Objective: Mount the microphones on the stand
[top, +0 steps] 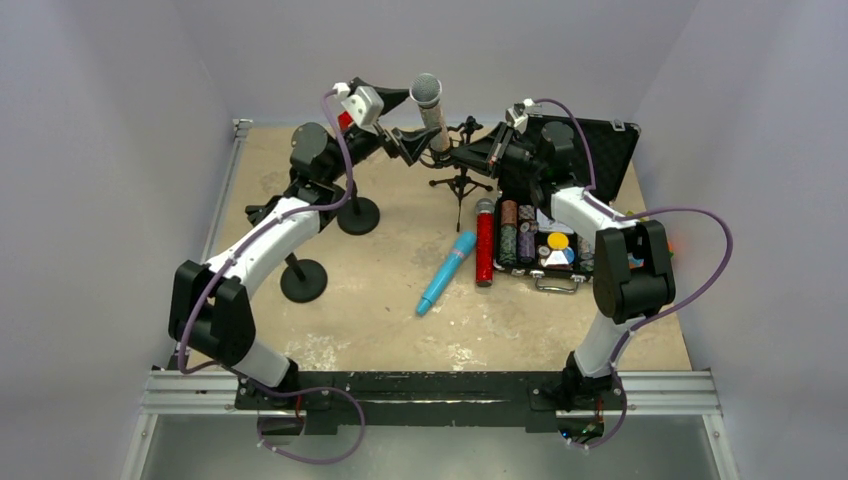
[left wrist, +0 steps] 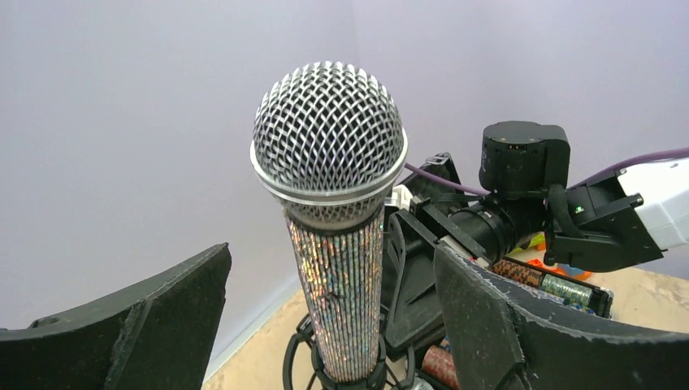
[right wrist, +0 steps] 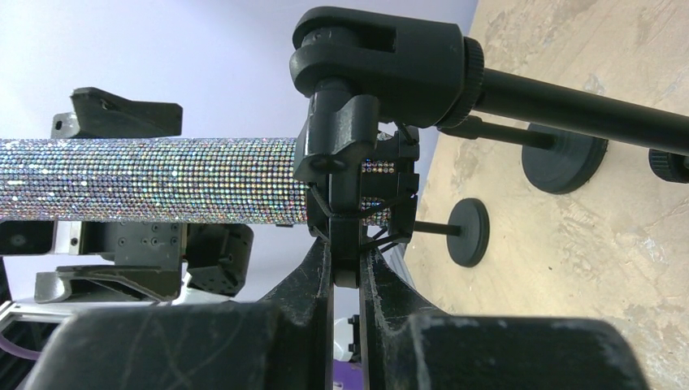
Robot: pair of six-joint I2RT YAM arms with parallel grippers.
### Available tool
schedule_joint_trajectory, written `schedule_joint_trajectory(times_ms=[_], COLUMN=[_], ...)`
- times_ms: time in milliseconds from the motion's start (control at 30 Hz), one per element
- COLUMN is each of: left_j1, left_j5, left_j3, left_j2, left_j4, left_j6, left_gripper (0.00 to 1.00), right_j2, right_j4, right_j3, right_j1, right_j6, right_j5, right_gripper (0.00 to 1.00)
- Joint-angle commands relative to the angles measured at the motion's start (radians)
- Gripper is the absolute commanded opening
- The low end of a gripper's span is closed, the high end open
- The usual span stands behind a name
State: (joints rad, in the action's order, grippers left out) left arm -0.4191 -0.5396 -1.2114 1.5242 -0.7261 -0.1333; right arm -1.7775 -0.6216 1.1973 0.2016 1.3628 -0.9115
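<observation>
The silver mic stands upright at the far middle of the table, its lower end seated in the clip of the stand. The left gripper is spread wide, a finger on each side of the shaft and neither touching it. The right gripper is pinched tight on a thin tab under the clip (probably its release lever; the close view is cramped). The blue mic lies slantwise mid-table, and the red mic lies just beside the open case.
</observation>
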Motion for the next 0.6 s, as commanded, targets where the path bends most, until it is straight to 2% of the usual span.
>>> schedule_joint_trajectory(times_ms=[0, 67, 233, 333, 467, 500, 567], left_j1=[0.003, 0.003, 0.003, 0.004, 0.003, 0.003, 0.003], left_j5=[-0.062, -0.072, -0.079, -0.074, -0.072, -0.074, -0.075], left_j3=[-0.088, -0.101, -0.154, -0.183, -0.212, -0.218, -0.223], left_j2=[0.028, 0.039, 0.081, 0.105, 0.132, 0.138, 0.145], left_j4=[0.025, 0.035, 0.065, 0.060, 0.039, 0.034, 0.030], left_j6=[0.038, 0.036, 0.015, -0.007, -0.044, -0.055, -0.076], left_gripper=[0.97, 0.95, 0.83, 0.81, 0.70, 0.65, 0.34], right_j2=[0.013, 0.010, 0.003, 0.003, 0.001, 0.000, 0.000], right_j4=[-0.029, -0.033, -0.034, -0.034, -0.030, -0.030, -0.029], right_j3=[0.012, 0.013, 0.016, 0.015, 0.017, 0.018, 0.018], right_j1=[-0.010, -0.009, -0.008, -0.009, -0.009, -0.009, -0.009], right_j6=[0.056, 0.059, 0.061, 0.059, 0.057, 0.056, 0.055], right_j5=[-0.006, -0.006, -0.006, -0.006, -0.007, -0.006, -0.007], right_gripper=[0.06, 0.06, 0.06, 0.06, 0.05, 0.05, 0.05])
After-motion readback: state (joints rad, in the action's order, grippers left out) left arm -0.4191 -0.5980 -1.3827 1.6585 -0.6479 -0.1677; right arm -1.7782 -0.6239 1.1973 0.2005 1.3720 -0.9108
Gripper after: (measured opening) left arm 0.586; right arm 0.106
